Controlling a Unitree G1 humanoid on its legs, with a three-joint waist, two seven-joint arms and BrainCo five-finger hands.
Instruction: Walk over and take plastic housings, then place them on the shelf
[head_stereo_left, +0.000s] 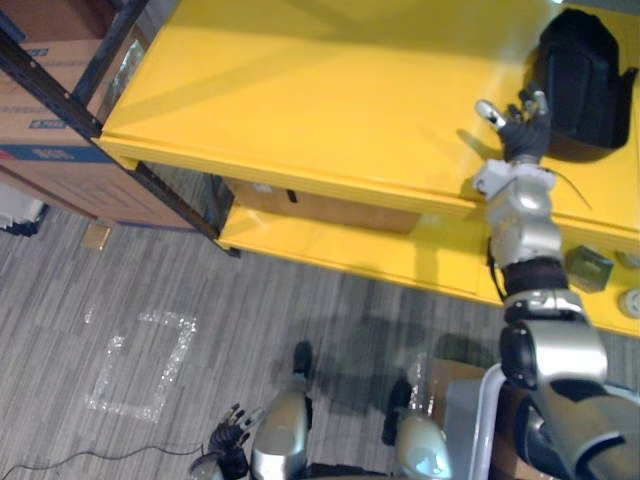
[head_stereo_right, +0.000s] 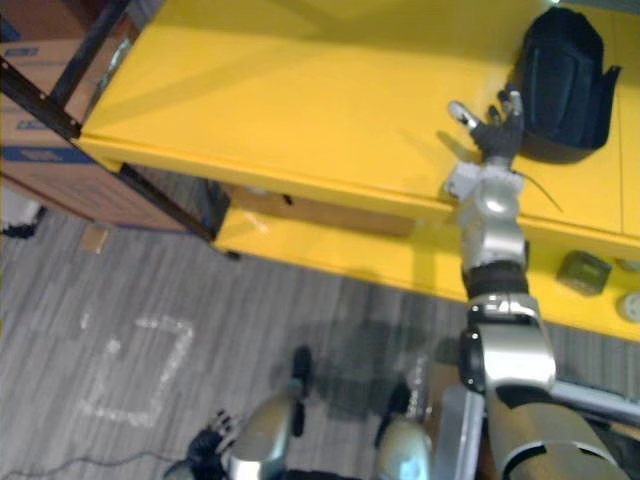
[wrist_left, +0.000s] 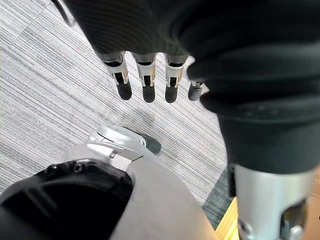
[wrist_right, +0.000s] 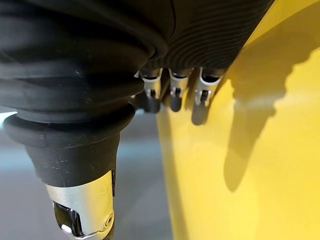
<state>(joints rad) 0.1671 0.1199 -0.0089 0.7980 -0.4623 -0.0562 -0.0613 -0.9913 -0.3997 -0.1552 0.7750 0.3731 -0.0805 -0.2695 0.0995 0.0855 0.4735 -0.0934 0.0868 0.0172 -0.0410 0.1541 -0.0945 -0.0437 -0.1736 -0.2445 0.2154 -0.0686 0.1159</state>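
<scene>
- Down near the floor, left side: left hand (head_stereo_left: 228, 435) hangs over the grey carpet (head_stereo_left: 300, 320), fingers (wrist_left: 146, 82) straight and relaxed, holding nothing.
- Just past it on the carpet: a square outline of pale tape (head_stereo_left: 140, 365).
- Further out: yellow shelf (head_stereo_left: 300, 90). Its lower tier (head_stereo_left: 400, 262) carries a small green box (head_stereo_left: 590, 268) at the right end.
- Right arm reaches over the top tier's near edge. Right hand (head_stereo_left: 522, 128) is above the top surface, fingers spread, released, nothing in it.
- Black plastic housing (head_stereo_left: 580, 75) sits on the top tier, far right, just beside the right hand. Can't tell if they touch.
- Far left, beside the shelf: cardboard boxes (head_stereo_left: 60, 185).
</scene>
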